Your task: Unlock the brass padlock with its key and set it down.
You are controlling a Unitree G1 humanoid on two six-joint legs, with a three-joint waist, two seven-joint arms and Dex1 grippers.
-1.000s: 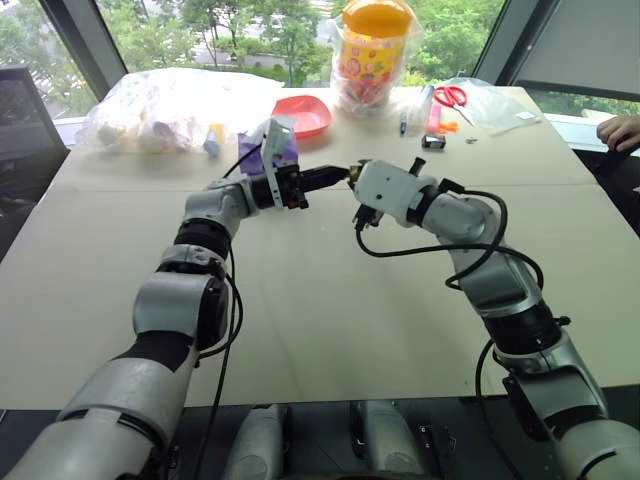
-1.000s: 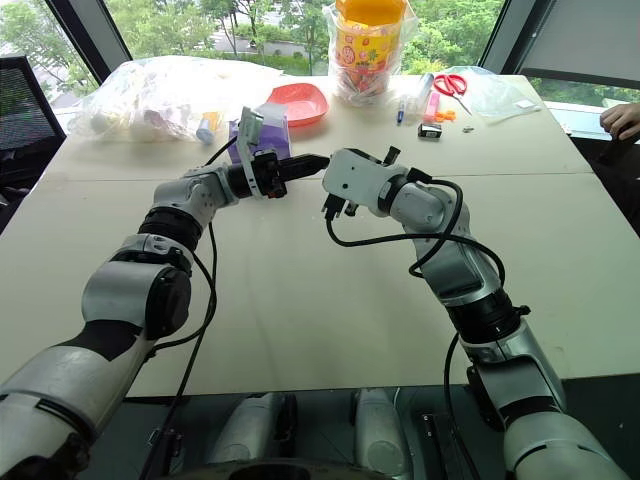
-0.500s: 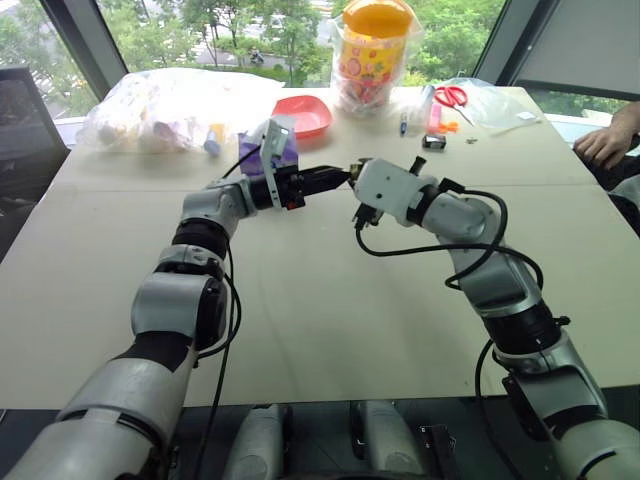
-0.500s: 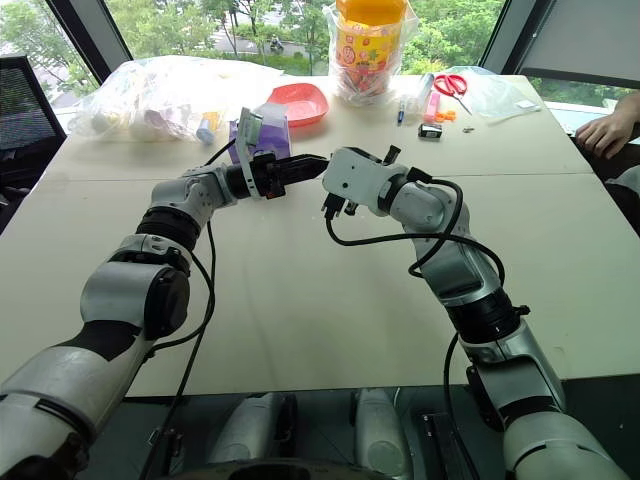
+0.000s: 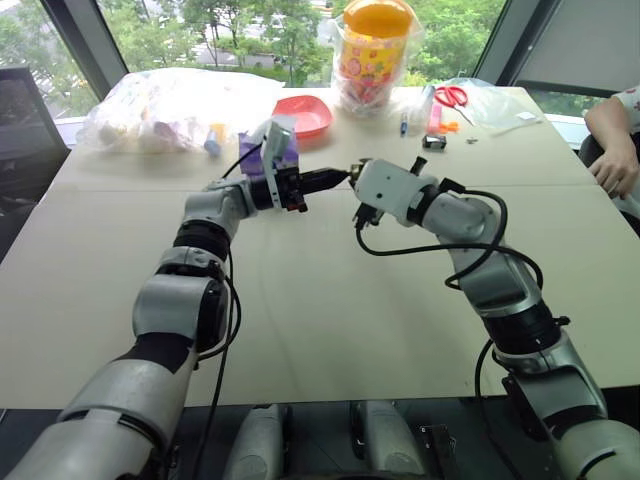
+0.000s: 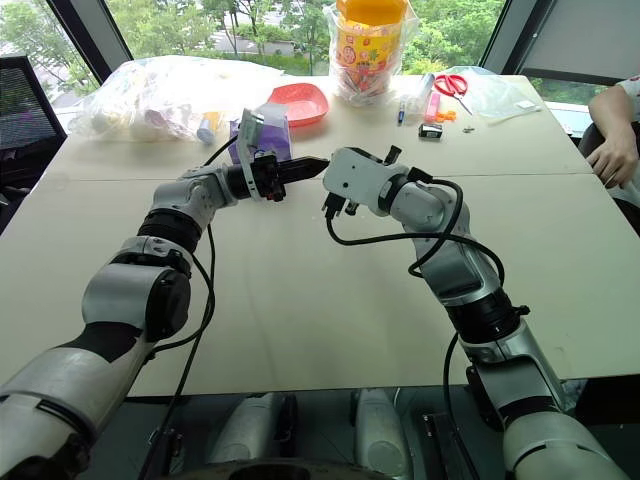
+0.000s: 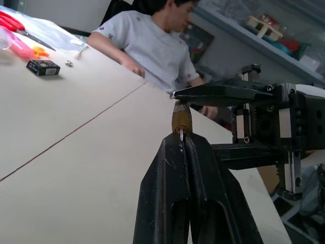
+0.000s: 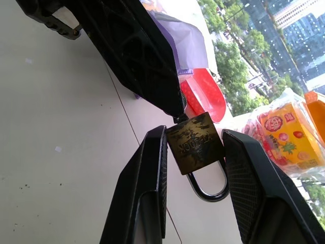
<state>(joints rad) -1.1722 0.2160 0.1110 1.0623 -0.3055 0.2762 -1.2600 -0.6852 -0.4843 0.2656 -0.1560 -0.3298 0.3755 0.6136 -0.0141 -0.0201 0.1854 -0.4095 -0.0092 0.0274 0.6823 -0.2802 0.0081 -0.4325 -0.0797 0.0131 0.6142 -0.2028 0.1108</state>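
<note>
Head views: both arms meet above the pale beige surface (image 5: 330, 300). Left end effector (image 5: 343, 176), black fingers pressed together, tip right at the right end effector (image 5: 352, 177). Behind them: red plastic bowl (image 5: 303, 114), clear plastic bag of toys (image 5: 170, 108), yellow-lidded printed jar (image 5: 372, 50), red-handled scissors (image 5: 452, 96), small black box (image 5: 433, 142). A person's arm (image 5: 612, 140) rests at the surface's far right edge.
Left wrist view: left end effector (image 7: 183, 138) closed; a thin silvery metal key (image 7: 181, 134) pinched at its tip, mostly hidden. Key end meets the bottom of the small gold-coloured brass padlock (image 7: 181, 116), held up off the surface. A person in a white T-shirt (image 7: 147, 46) sits beyond.
Right wrist view: right end effector (image 8: 195, 147) grips the brass padlock (image 8: 196, 143) by its flat sides, between both black fingers. Silvery U-shaped shackle (image 8: 209, 182) looks seated in the body; can't tell if it is unlocked. Left end effector's tip touches the padlock's keyway end.
</note>
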